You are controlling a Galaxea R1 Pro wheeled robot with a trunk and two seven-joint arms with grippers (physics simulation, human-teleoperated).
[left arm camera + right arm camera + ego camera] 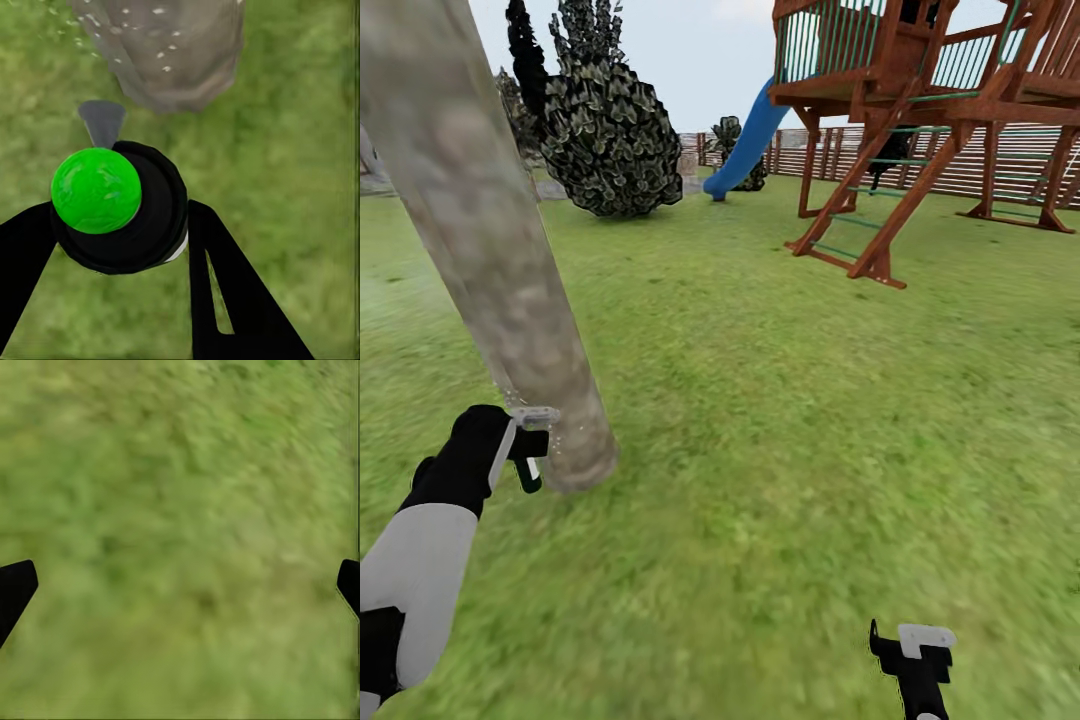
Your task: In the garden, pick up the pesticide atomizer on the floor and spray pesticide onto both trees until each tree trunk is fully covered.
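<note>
Our left tool (120, 247) is clamped around the pesticide atomizer (120, 206), its two black fingers (225, 285) pressed against either side of the black body; in the left wrist view we see the atomizer's round green cap and its grey nozzle pointing toward the base of the tree trunk (176, 49). In the head view the left tool (525, 450) sits low on our left, just beside the foot of that trunk (490, 240), with the atomizer (532, 440) showing as a pale head and dark trigger part at the tool's end. Fine white specks of pesticide (127, 22) dot the mottled beige-grey bark in the left wrist view, and a few specks (510, 395) hang between the nozzle and the trunk in the head view. The trunk rises thick and tilted across the upper left of the head view, standing in the blurry green grass of the floor (780, 420). Our right tool (912, 655) is low on our right, well apart from the trunk, and its black fingers (15, 589) stand spread wide at the edges of the right wrist view with nothing but grass (180, 540) between them. Farther off we see a dark leafy bush (610, 140), a wooden play tower (920, 90) with a ladder, a blue slide (750, 140) and the brown slat fence (960, 165).
</note>
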